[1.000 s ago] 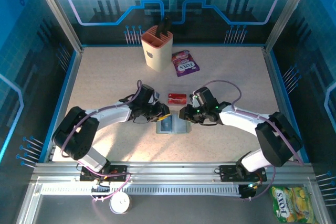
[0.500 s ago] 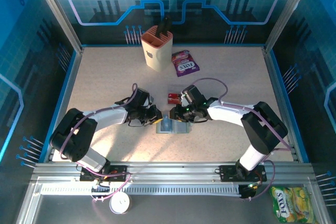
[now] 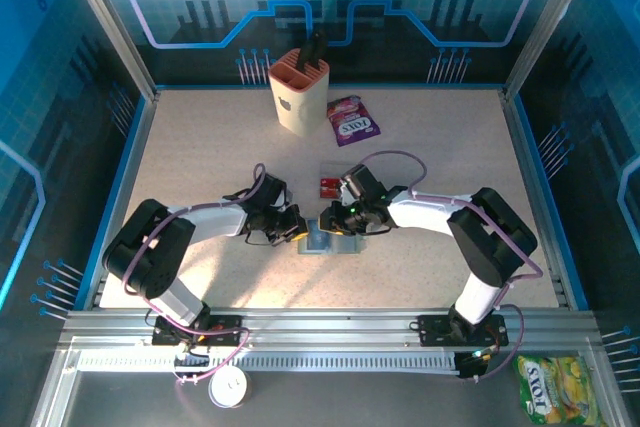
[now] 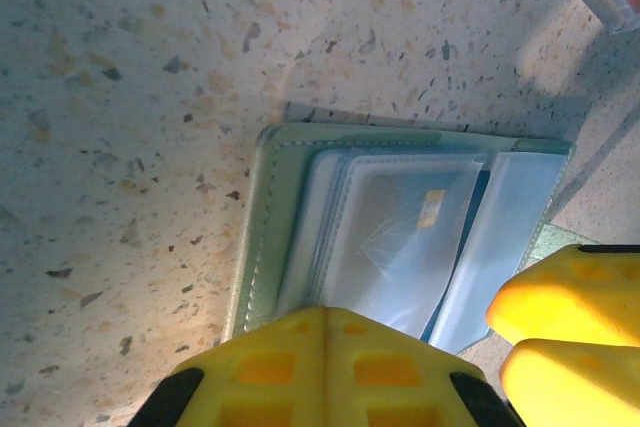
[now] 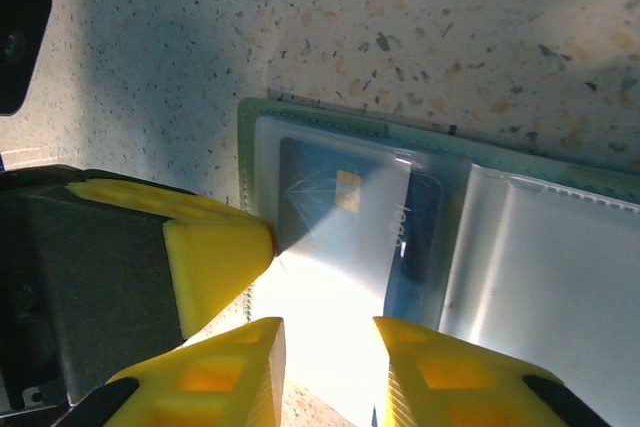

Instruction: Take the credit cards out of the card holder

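The card holder (image 3: 335, 243) lies open mid-table, grey-green with clear sleeves (image 4: 400, 237). A blue credit card (image 5: 420, 237) with a gold chip sits inside a sleeve. A red credit card (image 3: 336, 185) lies on the table just behind the holder, partly covered by the right arm. My left gripper (image 3: 298, 230) is shut, its yellow tip (image 4: 328, 322) resting on the holder's left edge (image 4: 258, 247). My right gripper (image 5: 330, 347) is open and hovers low over the blue card's sleeve, with the left gripper's fingertip (image 5: 215, 262) right beside it.
A tall beige slotted cup (image 3: 298, 92) and a purple-and-white candy packet (image 3: 352, 119) stand at the back. Blue frame rails (image 3: 520, 147) border the table. A yellow candy bag (image 3: 555, 387) lies beyond the front rail at the right.
My left gripper closed and settled onto the holder's left edge. My right gripper slid left, from the holder's right side to above its sleeves.
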Controlling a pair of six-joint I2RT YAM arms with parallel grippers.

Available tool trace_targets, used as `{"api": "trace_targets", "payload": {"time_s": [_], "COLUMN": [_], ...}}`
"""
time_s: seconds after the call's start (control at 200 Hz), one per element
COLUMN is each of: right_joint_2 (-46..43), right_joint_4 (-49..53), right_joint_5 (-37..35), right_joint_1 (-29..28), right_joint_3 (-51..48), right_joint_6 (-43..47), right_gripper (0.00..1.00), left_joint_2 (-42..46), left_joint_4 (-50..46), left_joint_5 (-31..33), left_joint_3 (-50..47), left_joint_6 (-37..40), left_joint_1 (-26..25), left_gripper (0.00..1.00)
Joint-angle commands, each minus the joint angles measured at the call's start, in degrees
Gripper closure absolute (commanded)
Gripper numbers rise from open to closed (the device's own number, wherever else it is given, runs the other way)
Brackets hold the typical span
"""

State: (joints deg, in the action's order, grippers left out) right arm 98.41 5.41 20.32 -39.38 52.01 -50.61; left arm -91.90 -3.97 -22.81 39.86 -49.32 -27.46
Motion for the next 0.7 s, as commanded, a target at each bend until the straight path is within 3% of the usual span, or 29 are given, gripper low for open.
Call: {"api": "trace_targets", "payload": {"time_s": [0.0, 0.695], "right_joint_2": [1.2, 4.1], "right_joint_4": [0.1, 1.0], "right_joint_5": [1.1, 1.5], "right_joint_1": [-0.9, -1.1], "right_joint_3": [1.3, 1.8], "right_joint_6": [-0.8, 0.5], "right_gripper": [0.70, 0.71], "left_joint_2": [-0.7, 0.4], "left_joint_4": [-0.8, 2.2], "left_joint_5": [0.4, 1.2], "left_joint_3": [-1.8, -4.1], "left_joint_6": [0.9, -1.3], "left_joint_1": [0.3, 0.3], "left_gripper": [0.95, 0.95]}}
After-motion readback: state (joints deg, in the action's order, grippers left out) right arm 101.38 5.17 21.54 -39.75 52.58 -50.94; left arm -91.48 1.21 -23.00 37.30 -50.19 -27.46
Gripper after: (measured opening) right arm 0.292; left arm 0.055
